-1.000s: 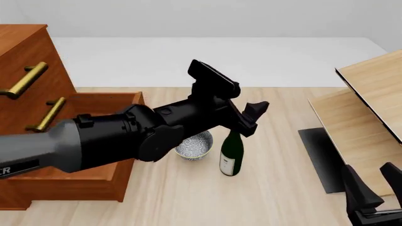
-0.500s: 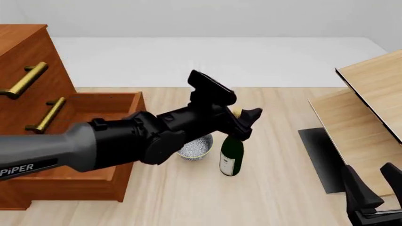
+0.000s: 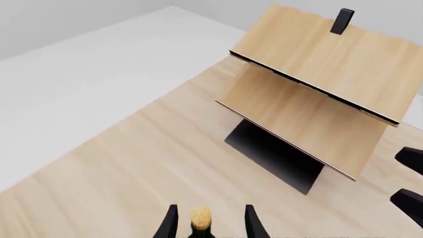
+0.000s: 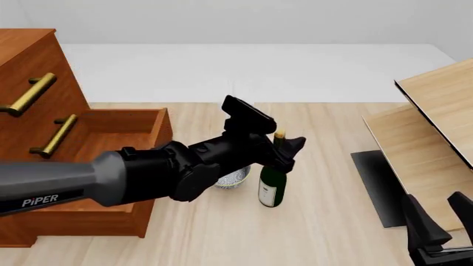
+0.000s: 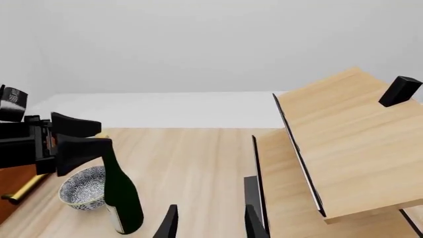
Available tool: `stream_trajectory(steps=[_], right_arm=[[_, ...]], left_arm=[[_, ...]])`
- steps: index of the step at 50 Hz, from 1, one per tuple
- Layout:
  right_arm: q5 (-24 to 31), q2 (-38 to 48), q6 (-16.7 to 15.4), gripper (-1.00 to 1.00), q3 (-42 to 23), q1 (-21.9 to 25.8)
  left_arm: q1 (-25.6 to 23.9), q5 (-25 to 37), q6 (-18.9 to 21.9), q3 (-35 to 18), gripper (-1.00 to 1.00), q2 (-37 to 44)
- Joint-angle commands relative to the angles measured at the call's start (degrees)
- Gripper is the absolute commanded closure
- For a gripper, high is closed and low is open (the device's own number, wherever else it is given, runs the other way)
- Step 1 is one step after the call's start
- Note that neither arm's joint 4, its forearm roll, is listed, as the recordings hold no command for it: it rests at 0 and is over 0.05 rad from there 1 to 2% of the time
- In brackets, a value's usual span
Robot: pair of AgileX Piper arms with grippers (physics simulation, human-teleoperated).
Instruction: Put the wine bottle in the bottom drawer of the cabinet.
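Observation:
The dark-green wine bottle [image 4: 272, 185] stands upright on the table, with its tan cork [image 4: 279, 134] showing above my left gripper [image 4: 285, 149]. That gripper is open and its fingers straddle the bottle's neck; in the left wrist view the cork [image 3: 201, 216] sits between the two fingertips [image 3: 170, 224]. The bottom drawer [image 4: 81, 221] of the reddish-brown cabinet [image 4: 30, 61] is pulled open at the left, partly hidden by my left arm. My right gripper [image 4: 428, 235] is open and empty at the front right. The right wrist view shows the bottle [image 5: 122, 198] and the left gripper [image 5: 89, 137].
A white blue-patterned bowl [image 4: 234, 178] sits just left of the bottle, also seen in the right wrist view [image 5: 82, 188]. A pale light-wood panel structure [image 4: 436, 111] with a dark base plate [image 4: 373, 185] stands at the right.
My left gripper has come down and drawn back a little around the bottle's neck, so the cork now shows above the fingers. The bottle and the right arm have not moved.

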Motion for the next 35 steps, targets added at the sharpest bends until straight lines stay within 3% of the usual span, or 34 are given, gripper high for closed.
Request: stream_trajectory(steps=[1, 35], right_arm=[[-0.3, 0.2, 0.0, -1.00, 0.0, -0.1], [0.1, -0.3, 0.0, -1.00, 0.0, -0.4]], left_arm=[[1.0, -1.6, -1.7, 2.3, -1.00, -1.2], [1.7, -4.9, -3.6, 3.6, -1.00, 2.7]])
